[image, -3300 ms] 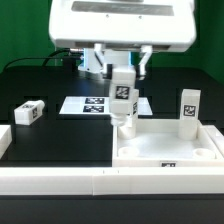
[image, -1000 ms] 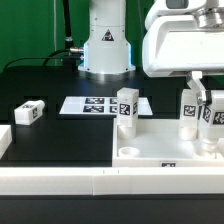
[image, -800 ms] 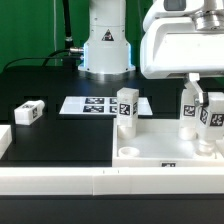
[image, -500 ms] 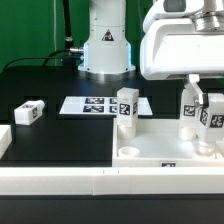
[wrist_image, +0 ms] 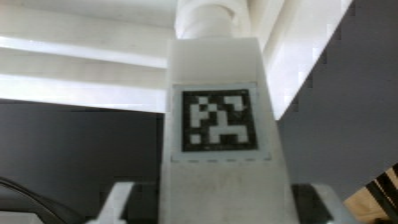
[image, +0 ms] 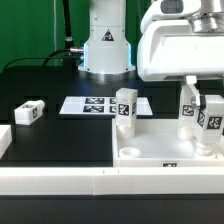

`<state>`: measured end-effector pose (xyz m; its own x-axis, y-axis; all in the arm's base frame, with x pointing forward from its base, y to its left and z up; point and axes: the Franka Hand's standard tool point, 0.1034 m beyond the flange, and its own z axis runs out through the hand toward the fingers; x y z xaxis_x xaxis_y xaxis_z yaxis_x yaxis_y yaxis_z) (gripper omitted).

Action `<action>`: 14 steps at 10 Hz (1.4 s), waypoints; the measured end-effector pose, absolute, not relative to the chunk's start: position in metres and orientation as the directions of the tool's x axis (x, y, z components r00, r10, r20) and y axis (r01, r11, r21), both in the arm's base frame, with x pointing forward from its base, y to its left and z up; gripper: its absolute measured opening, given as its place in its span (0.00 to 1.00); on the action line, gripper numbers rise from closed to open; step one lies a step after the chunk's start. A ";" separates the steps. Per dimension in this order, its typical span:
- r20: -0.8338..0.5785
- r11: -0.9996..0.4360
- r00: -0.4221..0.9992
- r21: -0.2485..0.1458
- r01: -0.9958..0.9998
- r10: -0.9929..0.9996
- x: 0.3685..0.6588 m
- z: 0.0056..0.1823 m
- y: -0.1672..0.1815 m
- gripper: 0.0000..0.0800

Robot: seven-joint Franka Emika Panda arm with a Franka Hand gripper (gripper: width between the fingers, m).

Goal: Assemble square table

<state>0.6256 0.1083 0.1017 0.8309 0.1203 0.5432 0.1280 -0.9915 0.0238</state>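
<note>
While the tray-like top (image: 160, 143) sits near and right on the black tabletop (image: 60, 135), the fingers (wrist_image: 125, 203) are clamped on the held leg (image: 210, 118) at its right side. Next, I'd say, it needs lining up over a corner socket and lowering. There are four legs: that one, an upright leg (image: 125, 108) at the far-left corner, a standing leg (image: 188, 108) beside the held one, and a lying leg (image: 28, 112) far left. There is one top and one marker board (image: 95, 104).

No words, numbers or brand names could be read. Only black-and-white square code tags showed: on the middle leg (image: 125, 108), the rightmost leg (image: 212, 118), the lying leg (image: 29, 113), the marker board (image: 95, 105) and the tabletop's (image: 150, 150) front rim.
</note>
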 end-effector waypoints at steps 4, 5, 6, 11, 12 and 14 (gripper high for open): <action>0.531 -0.991 0.838 0.025 0.133 0.126 0.622 0.092 0.110 0.36; 0.534 -0.991 0.836 0.027 0.133 0.127 0.622 0.091 0.111 0.36; 0.547 -0.991 0.828 0.031 0.131 0.127 0.622 0.091 0.110 0.36; 0.567 -0.991 0.814 0.038 0.126 0.126 0.622 0.092 0.107 0.57; 0.567 -0.991 0.814 0.038 0.126 0.125 0.622 0.092 0.107 0.75; 0.557 -0.992 0.821 0.029 0.127 0.121 0.624 0.102 0.107 0.80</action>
